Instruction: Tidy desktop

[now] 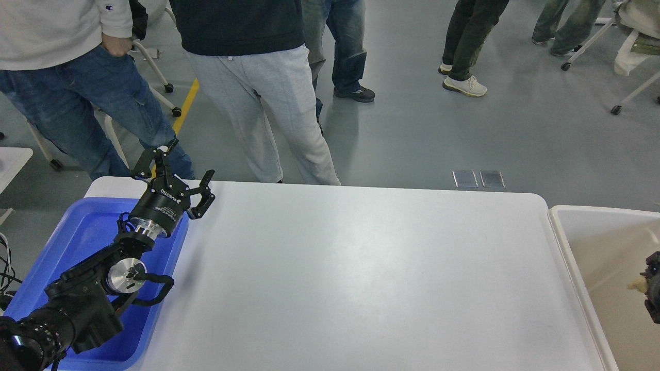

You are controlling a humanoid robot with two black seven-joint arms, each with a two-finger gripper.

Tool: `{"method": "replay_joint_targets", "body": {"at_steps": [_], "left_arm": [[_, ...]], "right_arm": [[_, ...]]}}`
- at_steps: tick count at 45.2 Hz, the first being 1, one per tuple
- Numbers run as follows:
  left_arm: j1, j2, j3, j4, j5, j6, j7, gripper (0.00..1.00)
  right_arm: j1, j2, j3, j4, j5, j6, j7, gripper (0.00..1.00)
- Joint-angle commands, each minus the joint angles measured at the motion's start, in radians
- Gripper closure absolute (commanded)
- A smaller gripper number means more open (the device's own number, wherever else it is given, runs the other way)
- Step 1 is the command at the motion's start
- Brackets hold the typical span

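The desktop is a wide white tabletop with rounded corners, and its surface shows nothing lying on it. My left gripper is open and empty, held above the far right corner of the blue tray, at the desktop's far left. Only a dark piece of my right gripper shows at the right edge, over the beige bin. A small pale yellowish thing sits right against it; I cannot tell whether it is held.
The blue tray lies on the desktop's left end under my left arm. The beige bin stands off the right end. Several people stand close behind the far edge. Chair legs on castors are at the back left.
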Motion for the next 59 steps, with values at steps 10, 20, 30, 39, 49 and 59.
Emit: {"method": "replay_joint_targets", "body": {"at_steps": [10, 20, 30, 39, 49, 59], "left_arm": [[0.000, 0.000, 0.000, 0.000, -0.001, 0.000, 0.000, 0.00], [0.000, 0.000, 0.000, 0.000, -0.001, 0.000, 0.000, 0.00], [0.000, 0.000, 0.000, 0.000, -0.001, 0.000, 0.000, 0.00], [0.000, 0.000, 0.000, 0.000, -0.001, 0.000, 0.000, 0.00], [0.000, 0.000, 0.000, 0.000, -0.001, 0.000, 0.000, 0.00], [0.000, 0.000, 0.000, 0.000, -0.001, 0.000, 0.000, 0.00]], "right_arm": [[-0.026, 0.006, 0.069, -0.003, 0.005, 0.001, 0.000, 0.52], [-0.022, 0.005, 0.069, 0.005, 0.005, 0.006, 0.007, 0.02], [-0.011, 0.005, 0.059, 0.010, 0.003, 0.008, 0.007, 0.00], [0.004, 0.005, 0.059, 0.010, 0.003, 0.007, 0.007, 0.00], [0.070, 0.000, 0.072, 0.013, 0.006, 0.015, 0.007, 0.00], [0.149, -0.055, 0.218, 0.126, 0.140, 0.107, 0.007, 0.00]]}}
